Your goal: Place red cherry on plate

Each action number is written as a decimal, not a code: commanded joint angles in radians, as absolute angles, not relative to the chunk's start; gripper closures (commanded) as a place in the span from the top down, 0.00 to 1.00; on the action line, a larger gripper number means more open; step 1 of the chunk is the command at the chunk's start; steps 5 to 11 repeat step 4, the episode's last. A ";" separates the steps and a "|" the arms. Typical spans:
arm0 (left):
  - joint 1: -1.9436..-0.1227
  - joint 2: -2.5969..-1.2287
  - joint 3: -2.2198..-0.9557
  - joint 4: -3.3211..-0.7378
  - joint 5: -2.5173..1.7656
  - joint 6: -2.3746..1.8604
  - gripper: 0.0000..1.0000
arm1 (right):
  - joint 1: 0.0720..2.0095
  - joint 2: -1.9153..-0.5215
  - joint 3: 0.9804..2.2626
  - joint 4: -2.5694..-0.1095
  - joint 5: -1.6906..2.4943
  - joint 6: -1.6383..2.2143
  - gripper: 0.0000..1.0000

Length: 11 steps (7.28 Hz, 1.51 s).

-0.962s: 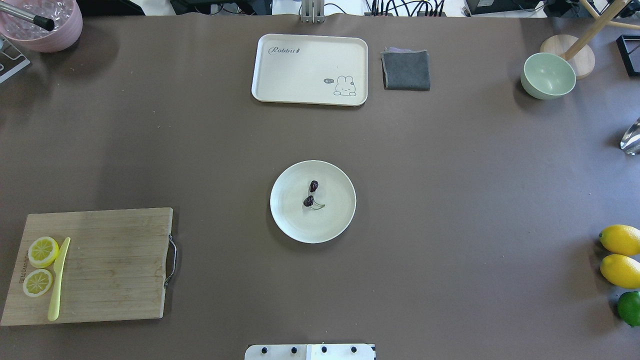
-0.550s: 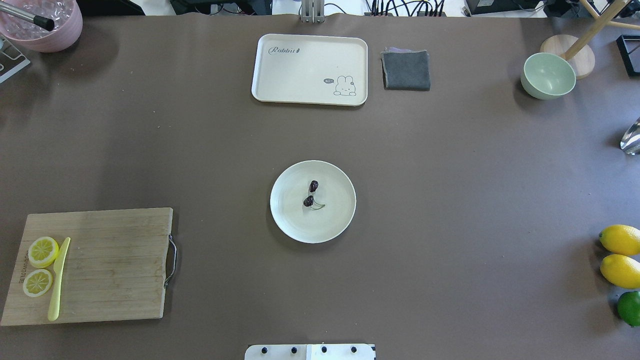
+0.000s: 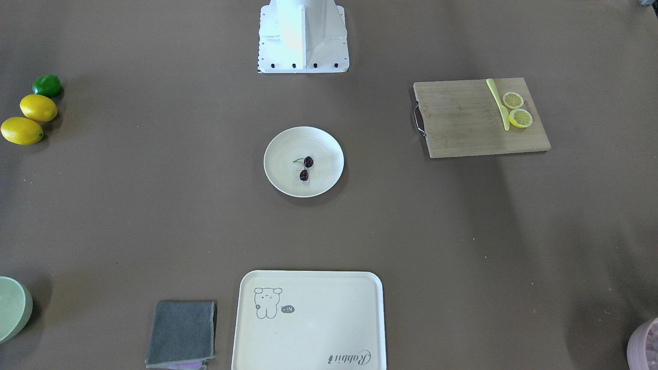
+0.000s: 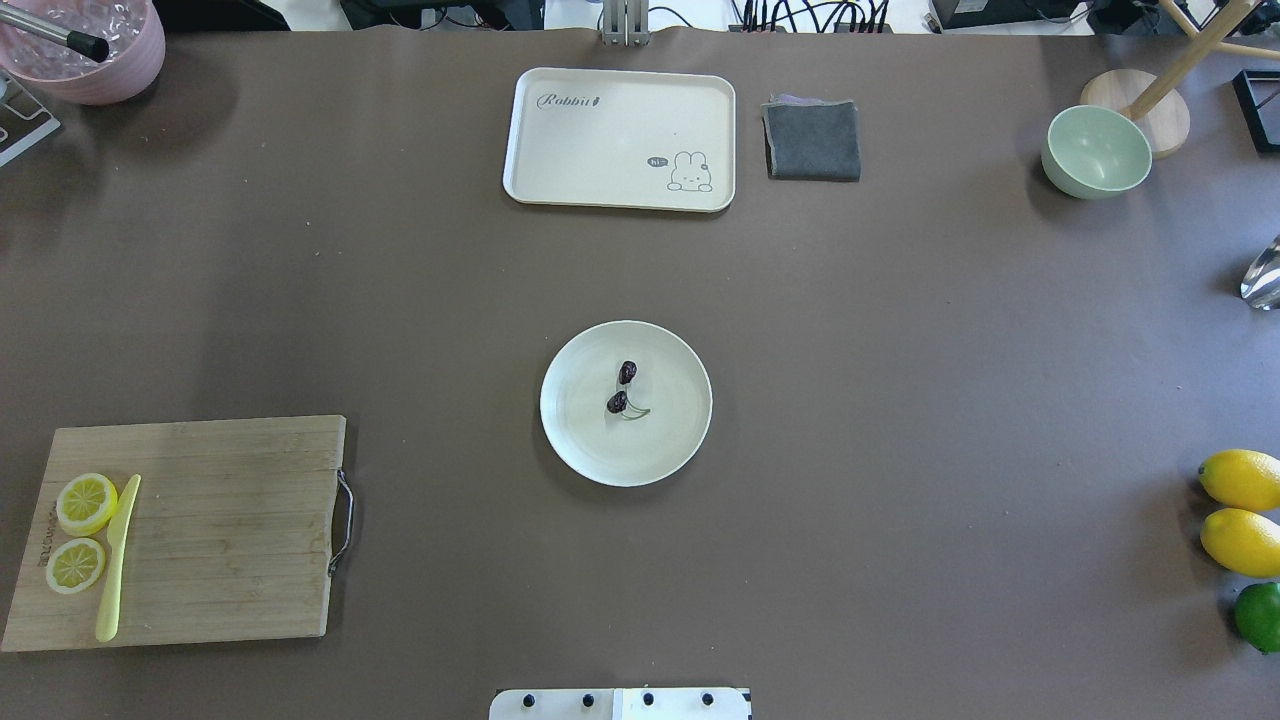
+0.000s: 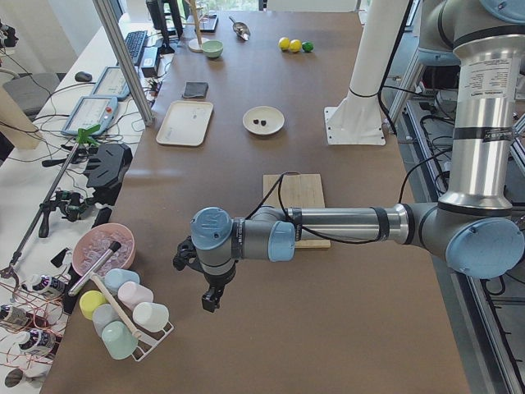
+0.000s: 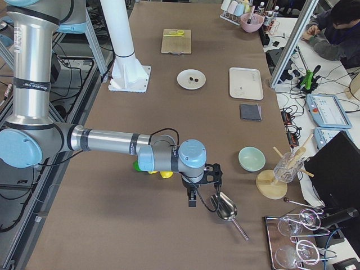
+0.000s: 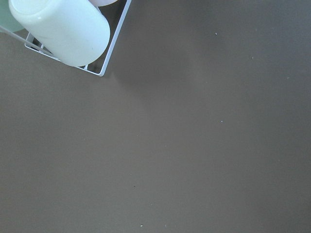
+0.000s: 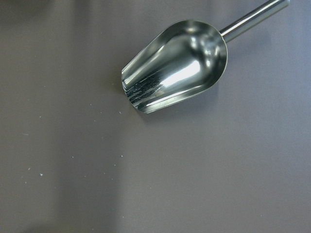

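The brown bench (image 4: 900, 400) fills every view. The left arm (image 5: 336, 223) stretches low over its left end. The left fingers (image 5: 211, 304) point down above bare surface near a wire rack of pastel cups (image 5: 123, 324). Only the side camera catches them, so I cannot tell whether they are spread or pressed together. The right arm (image 6: 107, 139) reaches over the opposite end, and the right fingers (image 6: 192, 200) hang close beside a steel scoop (image 8: 175, 65) lying on the bench; their state cannot be told either. A wooden cutting board (image 4: 230, 530) carrying two lemon slices (image 4: 86, 503) and a yellow knife (image 4: 117, 560) sits at the robot's near left. A cream tray (image 4: 600, 140) lies at the far edge, with a folded grey cloth (image 4: 812, 140) just beside it. The plate (image 4: 580, 445) stands mid-bench, well apart from both arms. A pale green bowl (image 4: 1096, 150) sits far right, and two lemons (image 4: 1240, 480) and a lime (image 4: 1258, 615) sit near right. The red cherry (image 4: 617, 402) lies on the plate near its middle, two dark fruits joined by a thin green stem.
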<state>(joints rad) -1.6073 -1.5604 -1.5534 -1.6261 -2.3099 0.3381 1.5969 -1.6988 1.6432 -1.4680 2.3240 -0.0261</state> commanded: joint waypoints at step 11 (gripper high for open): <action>-1.606 -1.555 -1.560 -1.625 -2.304 0.342 0.98 | 1.597 -1.700 1.643 -1.468 2.324 -0.026 1.00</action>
